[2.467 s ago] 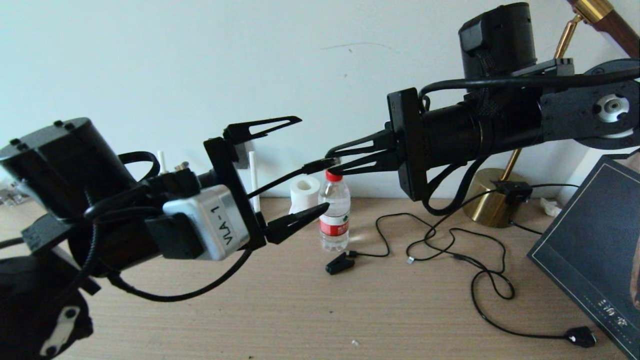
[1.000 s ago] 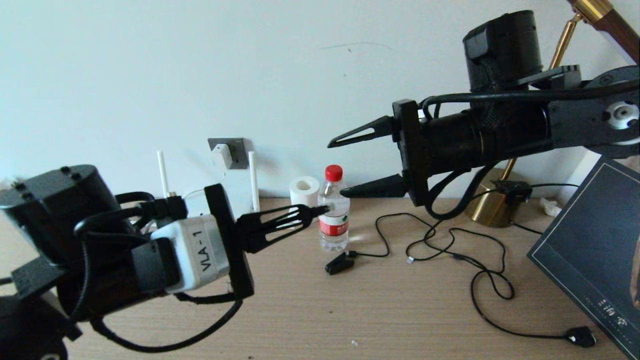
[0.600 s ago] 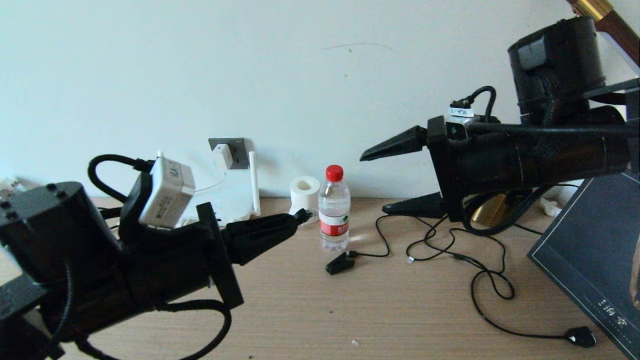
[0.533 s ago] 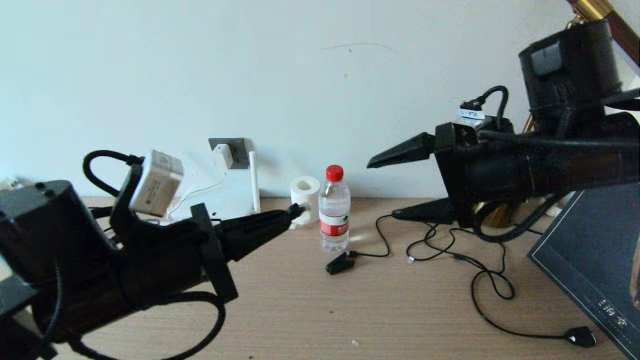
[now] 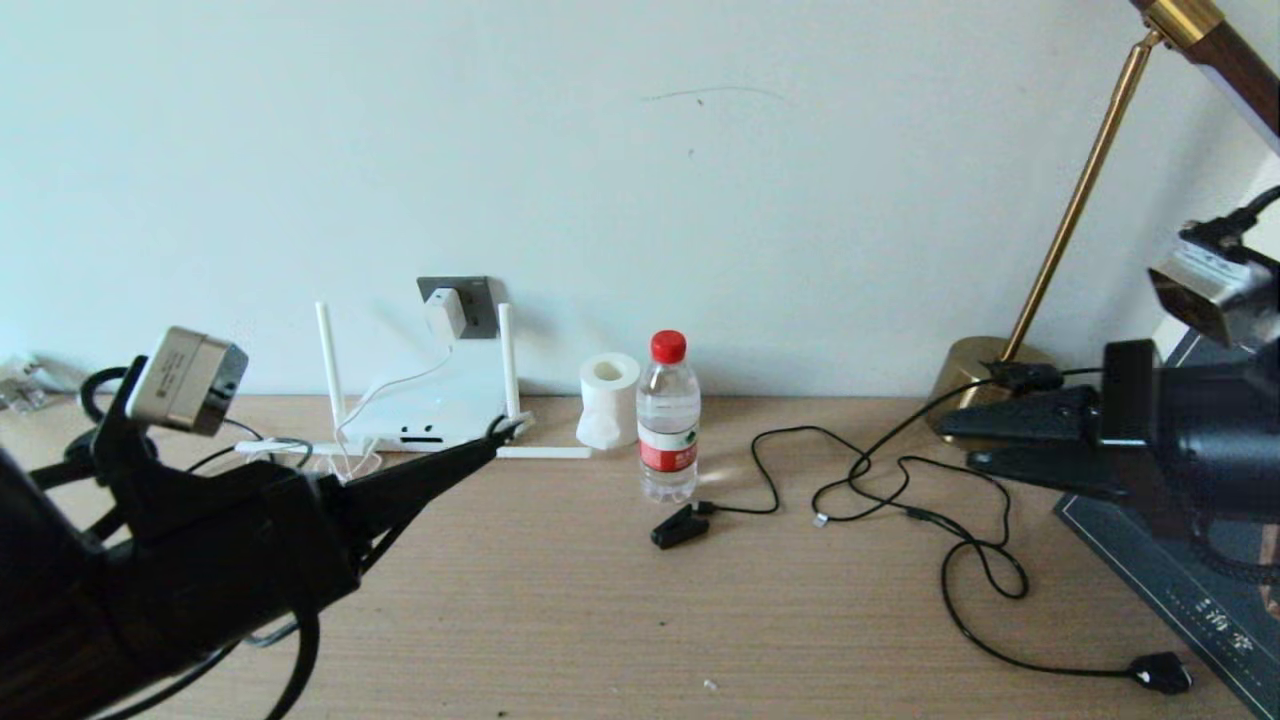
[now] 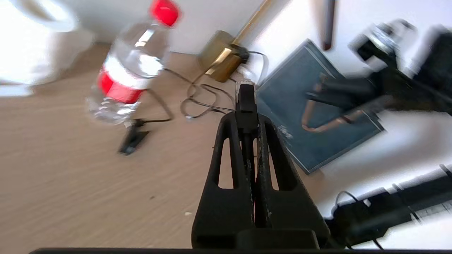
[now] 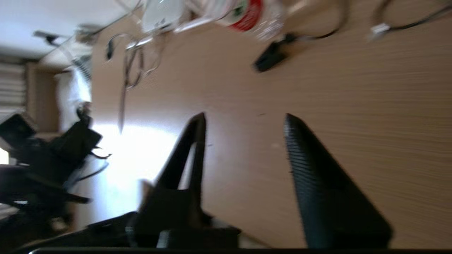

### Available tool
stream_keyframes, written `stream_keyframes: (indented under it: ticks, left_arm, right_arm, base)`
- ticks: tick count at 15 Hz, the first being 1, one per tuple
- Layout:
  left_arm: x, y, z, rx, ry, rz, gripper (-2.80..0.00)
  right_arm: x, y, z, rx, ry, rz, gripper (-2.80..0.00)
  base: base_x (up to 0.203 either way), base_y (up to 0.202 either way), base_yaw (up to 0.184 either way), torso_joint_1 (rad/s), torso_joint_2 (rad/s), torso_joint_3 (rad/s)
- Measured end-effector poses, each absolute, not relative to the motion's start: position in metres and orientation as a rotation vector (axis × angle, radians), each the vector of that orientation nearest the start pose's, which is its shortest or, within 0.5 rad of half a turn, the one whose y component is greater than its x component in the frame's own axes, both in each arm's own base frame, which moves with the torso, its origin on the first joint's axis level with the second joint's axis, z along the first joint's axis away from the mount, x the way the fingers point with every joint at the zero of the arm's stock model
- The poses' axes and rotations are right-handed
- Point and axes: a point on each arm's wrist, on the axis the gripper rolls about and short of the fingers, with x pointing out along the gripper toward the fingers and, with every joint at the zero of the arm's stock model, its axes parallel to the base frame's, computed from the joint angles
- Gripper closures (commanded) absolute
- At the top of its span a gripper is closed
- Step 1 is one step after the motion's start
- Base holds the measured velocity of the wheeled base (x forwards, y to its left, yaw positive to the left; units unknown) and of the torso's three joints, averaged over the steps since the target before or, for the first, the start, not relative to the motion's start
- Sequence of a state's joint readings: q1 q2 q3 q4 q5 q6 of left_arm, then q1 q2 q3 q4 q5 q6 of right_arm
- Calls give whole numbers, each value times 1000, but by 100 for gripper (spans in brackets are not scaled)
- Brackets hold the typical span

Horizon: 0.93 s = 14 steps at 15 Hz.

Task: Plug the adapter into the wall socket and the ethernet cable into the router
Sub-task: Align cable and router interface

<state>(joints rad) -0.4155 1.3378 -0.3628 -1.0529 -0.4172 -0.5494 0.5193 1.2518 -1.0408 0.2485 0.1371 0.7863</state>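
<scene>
Left end effector (image 5: pixel 495 437) clenched on ethernet cable (image 6: pixel 246 97) plug, tip just before router (image 5: pixel 430 410). Adapter (image 5: pixel 445 312) seated in wall socket (image 5: pixel 478 303). Right end effector (image 5: pixel 962 441) released, fingers apart, above table (image 5: pixel 700 620).

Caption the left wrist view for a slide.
Left claw shut on the ethernet cable plug above the desk.
</scene>
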Motion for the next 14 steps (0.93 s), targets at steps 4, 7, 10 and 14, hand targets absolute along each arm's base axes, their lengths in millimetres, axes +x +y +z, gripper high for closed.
stream_keyframes:
  ticks: [4,7,10,14]
  left_arm:
    - [182,-85,191,-532,154,-579,0]
    - [188,-83,191,-527,106,-421,0]
    - [190,-82,189,-531,93,-338,0]
    - [203,-63,159,-483,169,-133,0]
  right_arm:
    - [107,56,279,540,406,300,0]
    - [69,24,275,518,204,134,0]
    - [32,-1,263,456,53,-122,0]
    - [-27,-1,239,232,-93,-190,0]
  base:
    - [0,0,0,0,0,0]
    - [0,0,0,0,0,0]
    - [0,0,0,0,0,0]
    - [0,0,0,0,0,0]
